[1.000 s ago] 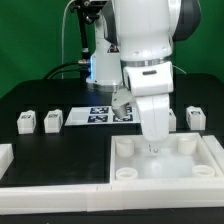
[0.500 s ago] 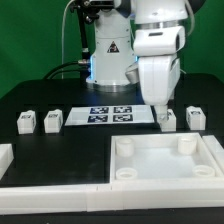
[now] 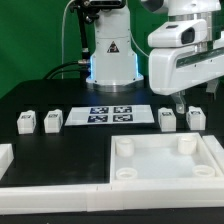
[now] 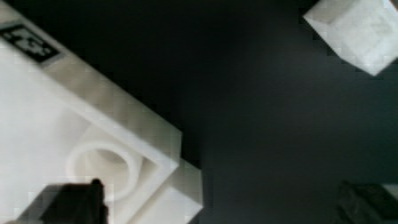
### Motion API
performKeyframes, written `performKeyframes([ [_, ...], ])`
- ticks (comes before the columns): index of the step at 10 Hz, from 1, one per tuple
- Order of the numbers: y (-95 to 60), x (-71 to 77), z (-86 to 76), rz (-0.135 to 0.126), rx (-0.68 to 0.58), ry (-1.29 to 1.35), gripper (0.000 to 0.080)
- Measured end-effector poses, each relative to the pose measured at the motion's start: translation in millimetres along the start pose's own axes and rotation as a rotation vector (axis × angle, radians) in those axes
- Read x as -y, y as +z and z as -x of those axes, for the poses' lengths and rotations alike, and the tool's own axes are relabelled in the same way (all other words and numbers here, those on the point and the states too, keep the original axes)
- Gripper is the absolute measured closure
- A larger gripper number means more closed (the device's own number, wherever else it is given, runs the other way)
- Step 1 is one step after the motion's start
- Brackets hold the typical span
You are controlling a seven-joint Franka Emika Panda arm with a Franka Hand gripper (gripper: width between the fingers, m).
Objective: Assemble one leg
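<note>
1. Swinging up and toward the exterior view's right since half a second ago, the gripper [image 4: 222, 203] is now hanging above the right-hand legs. It is no longer sitting low by the tray's far edge.
2. Its fingers are standing wide apart and are gripping nothing.
3. Four legs are standing in a far row on the black table [image 3: 60, 145]. The first leg [image 3: 27, 122] and second leg [image 3: 52, 120] are sitting at the exterior view's left. The third leg [image 3: 167, 118] and fourth leg [image 3: 196, 117] are sitting at its right, under the raised gripper and apart from it.
4. The marker board [image 3: 110, 114] is lying flat between the two pairs.
5. The tray [image 3: 165, 160] is lying near the camera, right of centre, and its round corner sockets are showing bare white insides.
6. In the wrist view, a tray corner with one socket [image 4: 107, 165] is lying well apart from a leg block.
</note>
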State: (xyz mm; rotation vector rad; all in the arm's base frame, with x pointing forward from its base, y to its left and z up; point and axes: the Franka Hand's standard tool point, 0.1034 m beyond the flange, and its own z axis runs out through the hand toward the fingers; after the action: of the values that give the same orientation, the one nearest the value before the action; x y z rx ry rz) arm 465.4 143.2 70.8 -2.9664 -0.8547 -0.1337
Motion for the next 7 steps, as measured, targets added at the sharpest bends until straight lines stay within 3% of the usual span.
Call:
performKeyframes([
  [1, 0.8, 1.8, 0.5, -0.004, 0.001, 0.075, 0.015],
  [4, 9.2, 28.6, 9.3, -0.026, 0.033, 0.481, 0.015],
  [7, 11.4, 30.9, 13.0, -0.036, 0.081, 0.491, 0.015],
])
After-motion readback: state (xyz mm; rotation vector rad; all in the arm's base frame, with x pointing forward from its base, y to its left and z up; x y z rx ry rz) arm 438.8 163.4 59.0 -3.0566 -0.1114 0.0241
